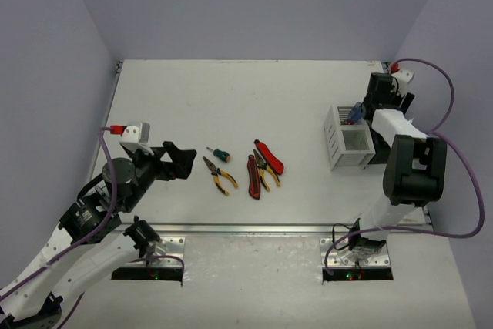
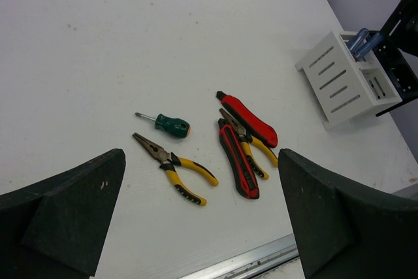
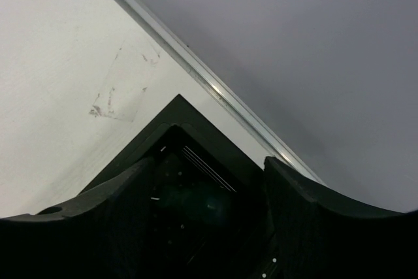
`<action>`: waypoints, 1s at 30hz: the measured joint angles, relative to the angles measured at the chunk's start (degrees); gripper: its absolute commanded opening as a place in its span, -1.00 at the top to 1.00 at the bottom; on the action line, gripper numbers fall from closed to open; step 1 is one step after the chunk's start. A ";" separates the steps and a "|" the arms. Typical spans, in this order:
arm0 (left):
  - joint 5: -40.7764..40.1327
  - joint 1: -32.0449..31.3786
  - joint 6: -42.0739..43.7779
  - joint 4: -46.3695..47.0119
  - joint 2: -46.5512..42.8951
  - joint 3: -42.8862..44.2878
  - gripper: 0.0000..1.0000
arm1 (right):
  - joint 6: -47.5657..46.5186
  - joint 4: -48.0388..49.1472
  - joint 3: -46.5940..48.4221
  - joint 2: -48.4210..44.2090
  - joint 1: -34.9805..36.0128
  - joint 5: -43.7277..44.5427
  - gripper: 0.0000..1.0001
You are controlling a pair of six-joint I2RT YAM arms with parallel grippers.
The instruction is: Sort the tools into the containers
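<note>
**Left hand spread wide, facing the loose tools**

Left hand [image 1: 179,162] stands fully open and empty near the desk's left edge. Right hand [image 3: 206,174] hangs parted, holding nothing, over the black bin [image 3: 171,117] by the far right corner, beside the white bin [image 2: 339,83]. Toward the near edge lie a green-handled screwdriver [image 2: 171,125], pliers [image 2: 173,166] and cutters [image 2: 238,161]. They are probably light, stiff and grippy-handled. The pliers are best pinched across both handles near the pivot.

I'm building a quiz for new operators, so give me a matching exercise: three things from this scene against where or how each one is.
Things:
1 blue-handled screwdriver
2 green-handled screwdriver
3 left claw

States:
A open, holding nothing
B lying on the table
C inside the white bin

Pairs: 1-C, 2-B, 3-A
</note>
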 measured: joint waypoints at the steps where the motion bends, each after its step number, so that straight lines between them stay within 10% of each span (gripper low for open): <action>1: 0.00 0.00 0.00 0.00 0.06 0.00 -1.00 | 0.34 -0.42 0.00 -0.03 -0.01 -0.09 -0.39; 23: -10.33 0.01 -8.35 -6.46 16.43 4.54 -1.00 | 15.15 -20.37 0.09 -22.95 0.47 -14.41 -0.50; 30: -10.79 0.02 -19.71 -4.25 32.25 8.21 -0.97 | 13.77 -27.92 -1.03 -32.41 16.93 -24.54 -0.46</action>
